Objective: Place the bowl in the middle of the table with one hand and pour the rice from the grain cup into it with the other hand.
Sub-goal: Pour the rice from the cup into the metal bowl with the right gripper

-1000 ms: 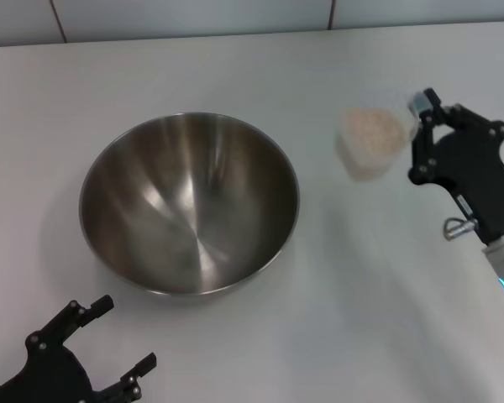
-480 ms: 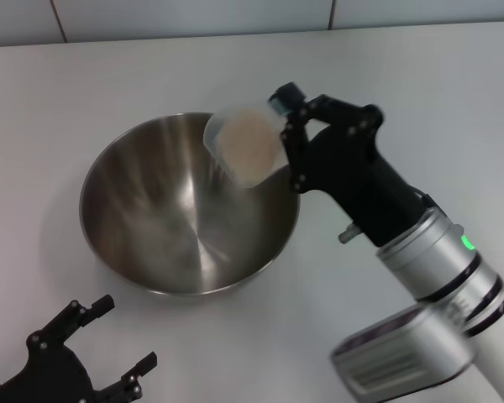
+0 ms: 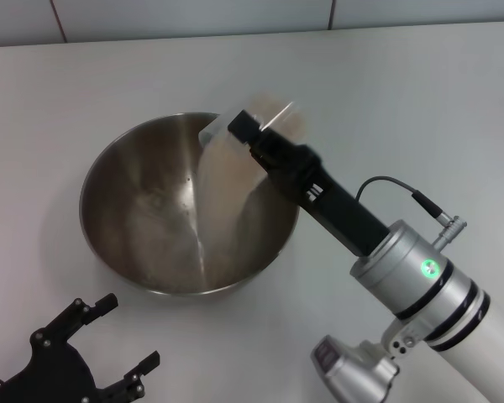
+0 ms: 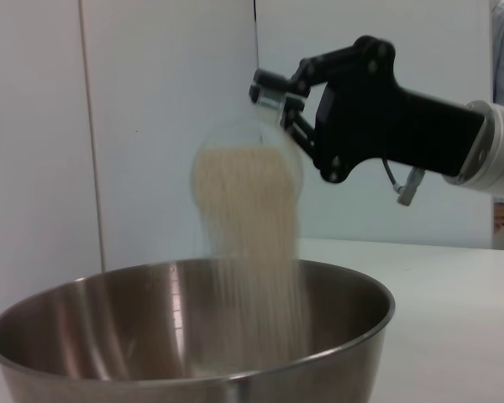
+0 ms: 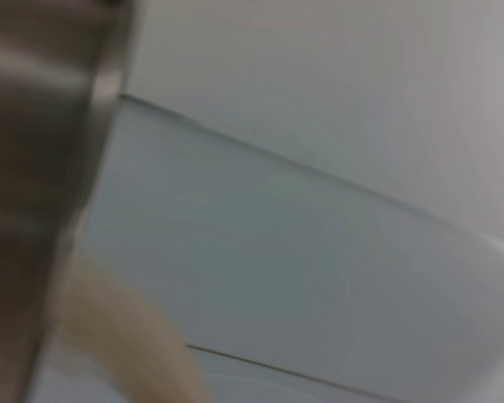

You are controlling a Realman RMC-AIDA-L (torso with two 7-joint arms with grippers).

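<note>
Head view: right gripper (image 3: pixel 254 134) fingers clamp grain cup (image 3: pixel 235 144) tipped over bowl (image 3: pixel 122 180) mid-counter (image 3: pixel 420 101); rice (image 4: pixel 252 243) streaming. Keep lip inside rim. Left gripper (image 3: pixel 97 348) parked near, fingers spread.

No readable text, label, brand, number or sign appears on anything here.
</note>
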